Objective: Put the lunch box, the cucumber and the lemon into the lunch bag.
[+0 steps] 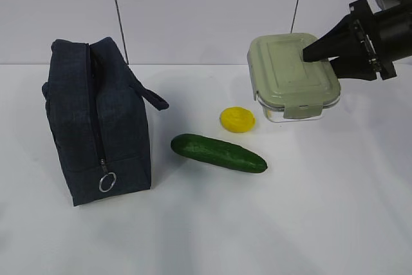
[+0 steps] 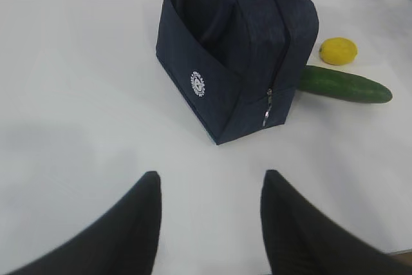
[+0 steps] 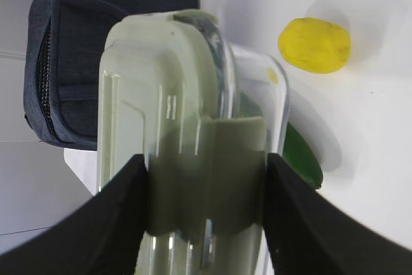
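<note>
The right tool is clamped on the tilted lunch box; the left tool stands apart. The lunch bag stands zipped at left.

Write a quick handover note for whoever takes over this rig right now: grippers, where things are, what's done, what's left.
Right gripper: shut on the lunch box, tilted up off the table.
Left gripper: open, empty, in front of the bag.
Bag stands upright, zipper apparently closed.
Cucumber and lemon lie on the table between bag and box.
Done: box grasped.
Left: open bag, load all three.
</note>
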`<state>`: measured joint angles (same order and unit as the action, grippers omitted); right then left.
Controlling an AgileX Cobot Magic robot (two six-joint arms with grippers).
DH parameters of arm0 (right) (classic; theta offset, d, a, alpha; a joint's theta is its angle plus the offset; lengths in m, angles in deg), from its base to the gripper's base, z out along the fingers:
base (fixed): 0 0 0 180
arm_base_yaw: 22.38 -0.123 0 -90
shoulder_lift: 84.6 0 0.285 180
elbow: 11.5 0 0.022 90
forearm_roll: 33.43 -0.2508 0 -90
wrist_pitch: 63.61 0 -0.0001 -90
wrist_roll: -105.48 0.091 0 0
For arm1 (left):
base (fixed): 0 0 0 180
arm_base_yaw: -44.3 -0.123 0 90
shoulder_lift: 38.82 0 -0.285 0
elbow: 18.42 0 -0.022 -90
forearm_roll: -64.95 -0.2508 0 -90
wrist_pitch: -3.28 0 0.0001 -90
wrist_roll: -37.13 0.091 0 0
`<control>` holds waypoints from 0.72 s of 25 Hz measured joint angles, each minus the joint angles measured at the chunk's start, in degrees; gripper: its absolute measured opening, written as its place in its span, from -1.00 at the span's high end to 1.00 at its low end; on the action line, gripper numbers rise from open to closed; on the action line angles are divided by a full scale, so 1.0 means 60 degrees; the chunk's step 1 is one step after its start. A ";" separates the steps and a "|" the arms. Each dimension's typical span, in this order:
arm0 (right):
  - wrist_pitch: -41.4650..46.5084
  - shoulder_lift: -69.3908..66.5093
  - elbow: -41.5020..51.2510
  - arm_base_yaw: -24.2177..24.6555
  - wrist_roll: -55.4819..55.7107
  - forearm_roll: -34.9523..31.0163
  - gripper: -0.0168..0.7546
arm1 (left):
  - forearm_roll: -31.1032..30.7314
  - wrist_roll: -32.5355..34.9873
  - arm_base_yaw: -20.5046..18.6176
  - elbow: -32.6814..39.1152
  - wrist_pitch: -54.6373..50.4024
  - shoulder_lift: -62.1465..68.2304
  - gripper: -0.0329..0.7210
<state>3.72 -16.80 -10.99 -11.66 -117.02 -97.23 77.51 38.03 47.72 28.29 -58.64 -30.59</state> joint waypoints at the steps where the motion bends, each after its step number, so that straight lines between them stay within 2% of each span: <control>1: 0.0000 0.0000 0.0000 0.0000 0.0000 0.0000 -0.11 | 0.0044 0.0000 0.0000 0.0000 0.0023 0.0000 -0.02; 3: 0.0000 0.0000 0.0000 0.0000 0.0000 0.0018 -0.11 | 0.0231 -0.0020 0.0000 0.0000 0.0193 0.0106 -0.14; 7: 0.0014 0.0000 0.0000 0.0000 0.0004 0.0018 -0.11 | 0.1308 -0.0040 0.0000 -0.0019 0.1000 0.1215 -0.31; 13: 0.0014 0.0000 0.0000 0.0000 0.0004 0.0018 -0.11 | 0.2826 -0.0040 0.0000 -0.0263 0.2806 0.4505 -0.34; 18: 0.0014 0.0000 0.0000 0.0000 0.0004 0.0018 -0.11 | 0.3093 -0.0056 0.0000 -0.1221 0.3792 0.6965 -0.35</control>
<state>3.81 -16.80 -10.99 -11.66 -116.99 -97.12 96.07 37.70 47.72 20.96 -35.89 11.20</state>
